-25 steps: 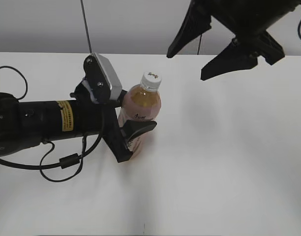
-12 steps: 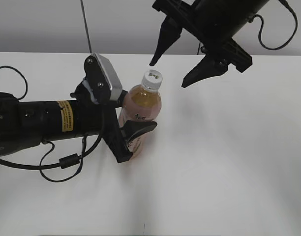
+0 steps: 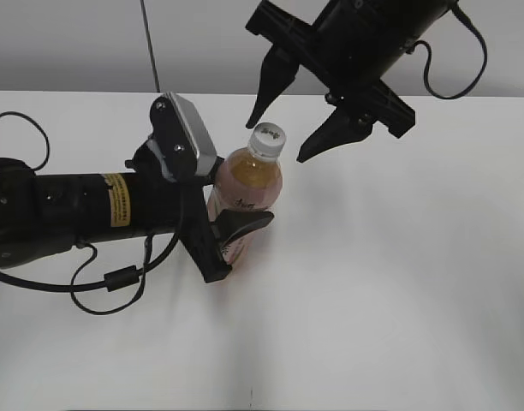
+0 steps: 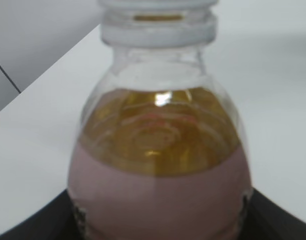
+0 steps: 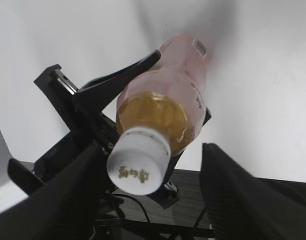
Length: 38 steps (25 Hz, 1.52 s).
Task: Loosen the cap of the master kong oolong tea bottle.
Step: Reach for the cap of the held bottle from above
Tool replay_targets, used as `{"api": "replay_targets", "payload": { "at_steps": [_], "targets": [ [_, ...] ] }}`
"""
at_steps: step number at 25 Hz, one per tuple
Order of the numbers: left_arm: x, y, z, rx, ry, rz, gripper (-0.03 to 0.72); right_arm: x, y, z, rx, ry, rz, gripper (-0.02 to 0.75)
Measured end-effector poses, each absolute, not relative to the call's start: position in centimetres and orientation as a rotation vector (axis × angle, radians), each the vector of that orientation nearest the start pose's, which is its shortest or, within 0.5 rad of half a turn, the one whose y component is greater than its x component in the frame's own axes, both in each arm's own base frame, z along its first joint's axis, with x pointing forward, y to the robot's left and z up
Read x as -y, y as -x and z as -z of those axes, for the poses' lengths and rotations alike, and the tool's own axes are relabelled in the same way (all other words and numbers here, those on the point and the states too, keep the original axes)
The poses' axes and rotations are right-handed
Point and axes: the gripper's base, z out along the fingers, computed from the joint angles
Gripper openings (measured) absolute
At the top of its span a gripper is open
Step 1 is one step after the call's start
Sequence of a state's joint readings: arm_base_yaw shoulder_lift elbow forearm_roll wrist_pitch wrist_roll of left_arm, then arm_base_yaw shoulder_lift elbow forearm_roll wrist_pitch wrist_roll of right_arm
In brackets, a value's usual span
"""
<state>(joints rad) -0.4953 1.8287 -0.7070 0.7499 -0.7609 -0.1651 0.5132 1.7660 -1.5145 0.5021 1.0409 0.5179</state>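
Straddling the cap (image 3: 266, 135), the right claw (image 3: 278, 135) gapes.

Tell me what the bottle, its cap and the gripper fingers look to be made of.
Oolong tea bottle: clear glossy plastic, likely; tea shows through, with highlights on the shoulder. Cap: opaque white plastic, matte, small print on top. Left gripper and right gripper fingers: black, matte, probably moulded plastic.

Both arms are matte black. The left arm (image 3: 74, 214) wears a yellow label (image 3: 117, 201), a silver camera block (image 3: 187, 135) and looping black cables (image 3: 108, 287). The right end effector (image 3: 279, 135) has long tapered fingers (image 3: 266, 90).
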Motion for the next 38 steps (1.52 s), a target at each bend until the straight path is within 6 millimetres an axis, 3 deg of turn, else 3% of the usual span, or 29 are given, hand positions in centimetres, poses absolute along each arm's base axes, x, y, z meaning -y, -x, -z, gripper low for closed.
{"api": "replay_targets", "payload": {
  "at_steps": [17,24,38],
  "targets": [
    [19.52,-27.61,-15.23,-1.632,-1.176,0.471,0.421,-22.82,-31.48,-29.12,-2.900,-0.271,-0.913,0.459],
    [19.52,-27.61,-15.23,-1.632,-1.177,0.471,0.421,-22.89,-31.81,-29.23,-2.888,-0.260,-0.901,0.351],
    [19.53,-27.59,-15.22,-1.630,-1.181,0.469,0.421,-22.73,-31.75,-29.17,-2.901,-0.227,-0.867,0.281]
  ]
}}
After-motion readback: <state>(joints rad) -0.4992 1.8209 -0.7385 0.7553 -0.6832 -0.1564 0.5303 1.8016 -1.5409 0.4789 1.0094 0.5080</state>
